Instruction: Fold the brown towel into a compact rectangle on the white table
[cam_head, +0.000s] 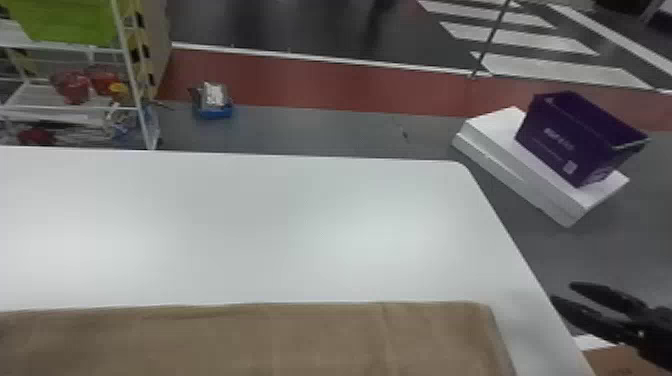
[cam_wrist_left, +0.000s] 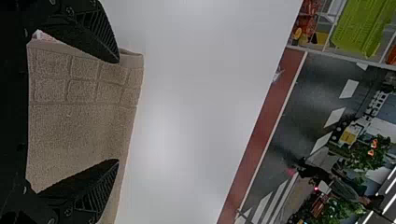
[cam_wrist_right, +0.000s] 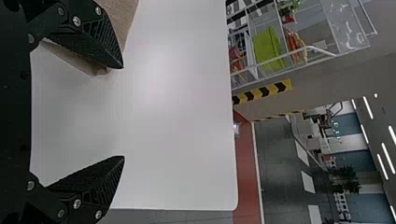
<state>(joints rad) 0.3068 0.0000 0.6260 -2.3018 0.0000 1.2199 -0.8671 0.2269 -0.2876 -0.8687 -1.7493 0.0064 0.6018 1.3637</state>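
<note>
Nearest the head camera lies the towel (cam_head: 260, 340), a broad flat band along the near side of the table (cam_head: 280, 225), its far edge fairly straight and its right end just short of the table's side. Both grippers are released: the left gripper (cam_wrist_left: 117, 111) has its fingers wide apart above the towel's ribbed end, and the right gripper (cam_wrist_right: 123, 113) is spread too, by the table's right edge, a corner of cloth beside one finger but not pinched.

The step in hand looks like setting up a fold; how many layers are already made I cannot tell. Next, each gripper likely needs to get low at an end, pinch every layer and carry the cloth over evenly. A shallow grip could drag the top layer askew.
</note>
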